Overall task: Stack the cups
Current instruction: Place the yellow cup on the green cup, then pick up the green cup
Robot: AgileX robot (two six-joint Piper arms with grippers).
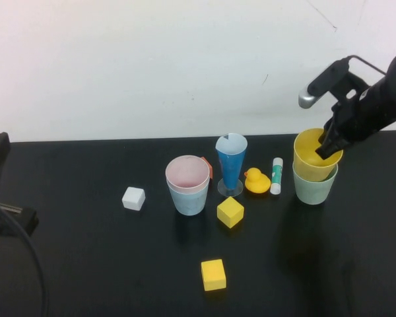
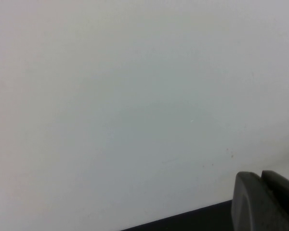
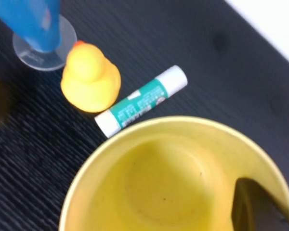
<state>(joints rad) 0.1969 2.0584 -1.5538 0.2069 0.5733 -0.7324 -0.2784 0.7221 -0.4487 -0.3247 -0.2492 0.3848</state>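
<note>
Two stacks now: the yellow plastic tumbler (image 1: 315, 160) sits in the sage green tumbler (image 1: 315, 187) near the counter's (image 1: 86, 264) right edge, right end effector (image 1: 327, 146) pinching its rim. Pink tumbler (image 1: 187, 173) nests in light blue tumbler (image 1: 188, 198) mid-counter. Left end effector (image 2: 267, 202), closed tight, parks at the left edge.

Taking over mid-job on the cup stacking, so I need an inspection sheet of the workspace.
Surface: black table, no spills seen.
Job's things: yellow cup nested in green cup; pink cup nested in light blue cup.
Clutter: bright-blue cone, rubber duck, glue stick, two yellow blocks, white block.
Grippers: right end effector shut on yellow cup's rim; left end effector shut, parked at left edge.
Cables: black cable by left arm.
Surroundings: white wall.
</note>
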